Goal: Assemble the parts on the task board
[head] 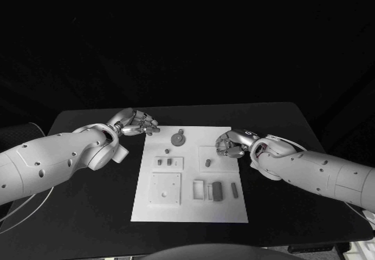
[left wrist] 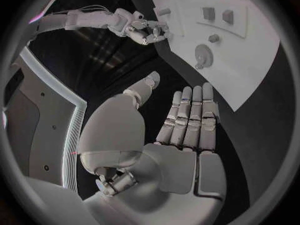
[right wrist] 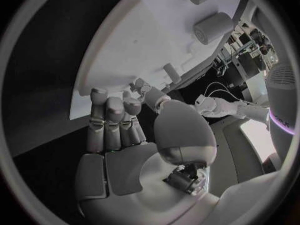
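The white task board (head: 191,208) lies in the middle of the black table. A round grey part (head: 179,139) sits near its far edge, with two small pegs (head: 164,161) in a raised block below it. A square plate (head: 166,188) and several grey pieces (head: 217,190) lie nearer me. My left hand (head: 139,123) hovers off the board's far left corner, fingers straight and empty (left wrist: 187,117). My right hand (head: 233,143) is over the board's right side, by a small peg (head: 208,162). Nothing lies in its palm (right wrist: 115,127).
Black table (head: 297,124) surrounds the board on all sides. A cable (head: 23,208) trails off the table's left edge. My right hand (left wrist: 140,27) and the round part (left wrist: 203,55) appear in the left wrist view. Two grey cylinders (right wrist: 211,27) lie on the board nearer me than my right hand.
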